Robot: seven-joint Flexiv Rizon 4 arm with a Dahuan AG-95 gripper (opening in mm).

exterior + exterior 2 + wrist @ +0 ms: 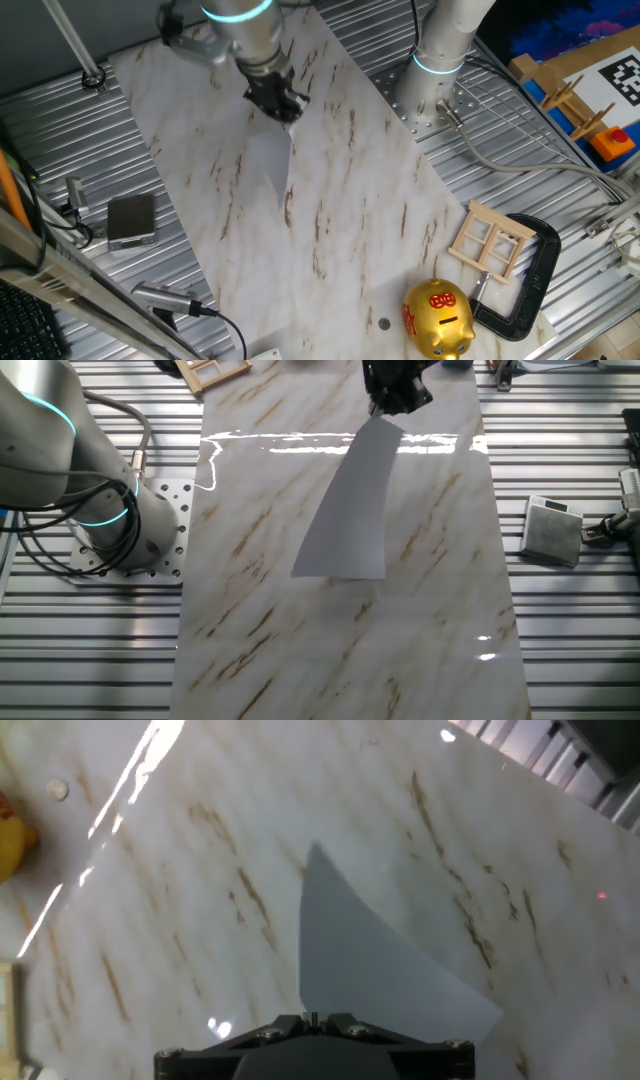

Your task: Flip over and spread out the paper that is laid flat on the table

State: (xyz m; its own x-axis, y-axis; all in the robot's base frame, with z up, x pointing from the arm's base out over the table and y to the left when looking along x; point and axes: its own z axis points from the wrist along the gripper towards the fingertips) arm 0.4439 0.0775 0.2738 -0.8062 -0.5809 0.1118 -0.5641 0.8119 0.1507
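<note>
Jaws are pinching 1 edge of the paper [345, 510], and the gripper [397, 400] is holding it up off the table [270, 650] so that the sheet is hanging down and curving away from the fingers. From the other fixed view the paper is widening from its narrow gripped top to a broad lower edge that is sitting over the middle of the marble slab; whether that lower edge is touching the surface cannot be told. From the hand view the gripper [315, 1020] is closing on the sheet [370, 960] at the bottom of the frame, and the paper is fanning out ahead of it over the table [180, 870].

Working left to right across one fixed view: a small grey square box [131, 220] is lying on the ribbed metal surface [60, 150] just beside the slab's left edge. The gripper [277, 100] is hanging over the upper part of the table [350, 230], with the paper [272, 155] showing only as a pale narrow shape beneath it. A wooden window frame [490, 243] is resting at the slab's right edge, a gold piggy bank [437, 318] is standing on the table's near corner, and a black C-clamp [530, 275] is lying just beside both.
</note>
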